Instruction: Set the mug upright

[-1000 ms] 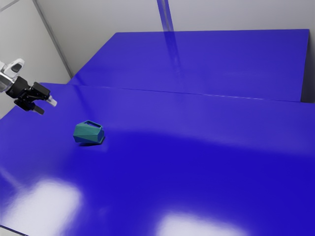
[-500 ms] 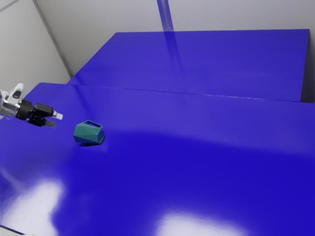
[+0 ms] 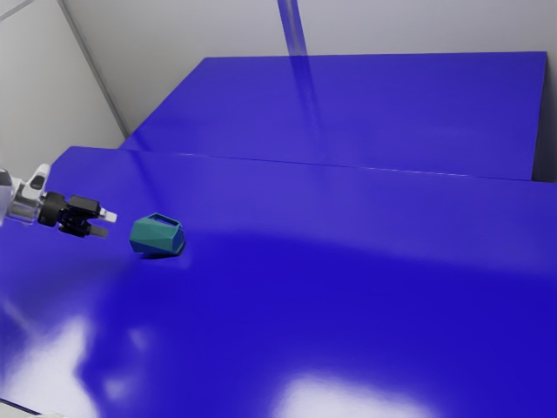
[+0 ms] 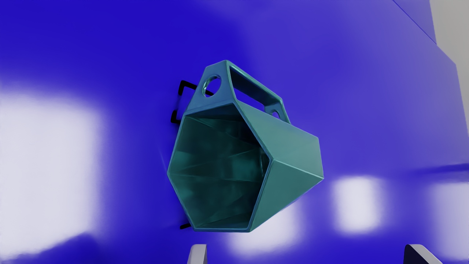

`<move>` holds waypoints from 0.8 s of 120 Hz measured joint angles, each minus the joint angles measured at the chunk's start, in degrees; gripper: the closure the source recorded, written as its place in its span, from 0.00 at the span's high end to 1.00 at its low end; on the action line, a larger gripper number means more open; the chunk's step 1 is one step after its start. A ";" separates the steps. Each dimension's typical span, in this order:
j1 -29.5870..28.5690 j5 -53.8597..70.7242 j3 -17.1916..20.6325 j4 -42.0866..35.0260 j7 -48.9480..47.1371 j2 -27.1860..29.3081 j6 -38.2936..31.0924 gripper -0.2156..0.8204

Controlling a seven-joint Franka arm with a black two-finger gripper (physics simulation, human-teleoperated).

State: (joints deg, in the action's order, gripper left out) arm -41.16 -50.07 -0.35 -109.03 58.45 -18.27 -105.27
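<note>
The mug (image 3: pixel 157 236) is tipped over on the table (image 3: pixel 348 305), just ahead of the gripper (image 3: pixel 103 225), whose 2 fingers (image 4: pixel 198 255) are spread. Its mouth (image 4: pixel 220 172) is angled toward the wrist camera, its handle (image 4: pixel 224 88) turned away from the fingertips.

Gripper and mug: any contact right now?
Apart. The exterior view shows a strip of blue tabletop between the open gripper's fingertips and the mug. In the wrist view, neither fingertip meets the mug either.
</note>
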 joint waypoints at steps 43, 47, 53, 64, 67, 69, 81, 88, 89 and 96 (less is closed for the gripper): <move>0.32 -0.01 0.09 7.98 -0.98 -6.75 3.33 0.77; 0.30 -0.02 0.09 8.53 -1.02 -7.28 3.92 0.77; 0.23 -0.05 0.13 9.13 -1.06 -8.05 5.01 0.77; 0.02 -0.28 0.17 9.83 -0.73 -9.33 7.27 0.77; -0.09 -0.37 0.17 9.88 -0.57 -9.59 7.83 0.77; -0.16 -0.41 0.17 9.90 -0.47 -9.75 8.16 0.77; -0.19 -0.59 0.29 9.95 0.12 -10.45 9.64 0.77; -0.09 -0.65 0.43 9.96 0.45 -10.86 10.16 0.77; -0.07 -0.66 0.44 9.96 0.49 -10.90 10.22 0.77; 0.22 -0.72 0.53 9.96 0.81 -11.16 10.55 0.77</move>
State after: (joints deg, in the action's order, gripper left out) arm -40.94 -50.79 0.18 -99.07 59.25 -29.44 -94.72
